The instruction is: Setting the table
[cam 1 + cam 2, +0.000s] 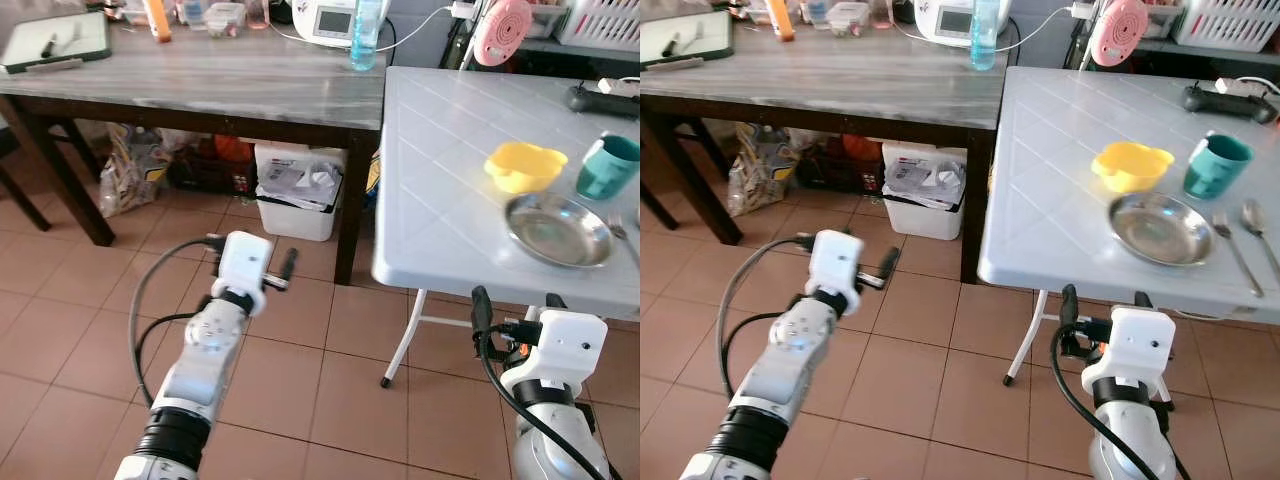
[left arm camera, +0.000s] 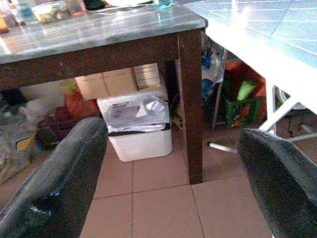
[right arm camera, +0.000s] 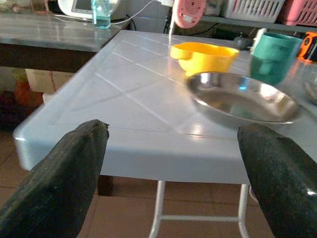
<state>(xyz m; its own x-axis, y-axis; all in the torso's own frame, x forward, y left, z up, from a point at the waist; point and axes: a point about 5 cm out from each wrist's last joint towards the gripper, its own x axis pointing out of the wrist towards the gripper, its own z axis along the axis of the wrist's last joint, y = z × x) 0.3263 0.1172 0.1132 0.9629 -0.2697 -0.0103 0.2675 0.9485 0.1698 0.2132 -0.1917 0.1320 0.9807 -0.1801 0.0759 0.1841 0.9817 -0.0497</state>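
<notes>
Steel plate (image 1: 1160, 228) on white surface (image 1: 1060, 180), yellow bowl (image 1: 1130, 165) and teal cup (image 1: 1215, 165) behind; left hand (image 1: 283, 272), right hand (image 3: 173, 173) both spread, empty.

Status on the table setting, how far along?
Looks mostly laid: on the white plastic folding table sit a round steel plate, a yellow plastic bowl, a teal mug, and a metal fork and spoon beside the plate. Nothing is in hand: the left gripper and right gripper are both open and empty, a little above the table's height. What remains can't be told.
</notes>
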